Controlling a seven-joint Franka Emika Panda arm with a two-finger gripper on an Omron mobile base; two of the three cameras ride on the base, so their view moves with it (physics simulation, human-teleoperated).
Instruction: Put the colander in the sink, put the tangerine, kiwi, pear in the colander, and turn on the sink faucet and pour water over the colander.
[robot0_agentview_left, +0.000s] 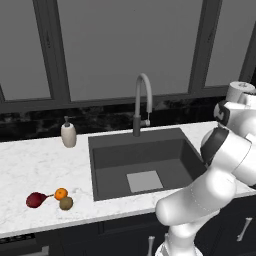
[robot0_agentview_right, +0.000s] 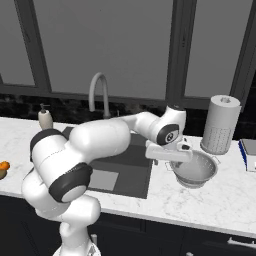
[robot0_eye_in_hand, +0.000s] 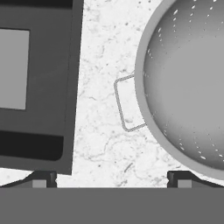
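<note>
step one in hand: hand (robot0_eye_in_hand: 112, 177) spread wide, empty, beside colander (robot0_eye_in_hand: 188, 83) handle; closing on rim needed next.

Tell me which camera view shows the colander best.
The right base view: the whole colander stands on the counter right of the sink, with the open jaws just above its near rim. The hand view gives a close look at its perforated inside and one wire handle, but crops the rest.
</note>
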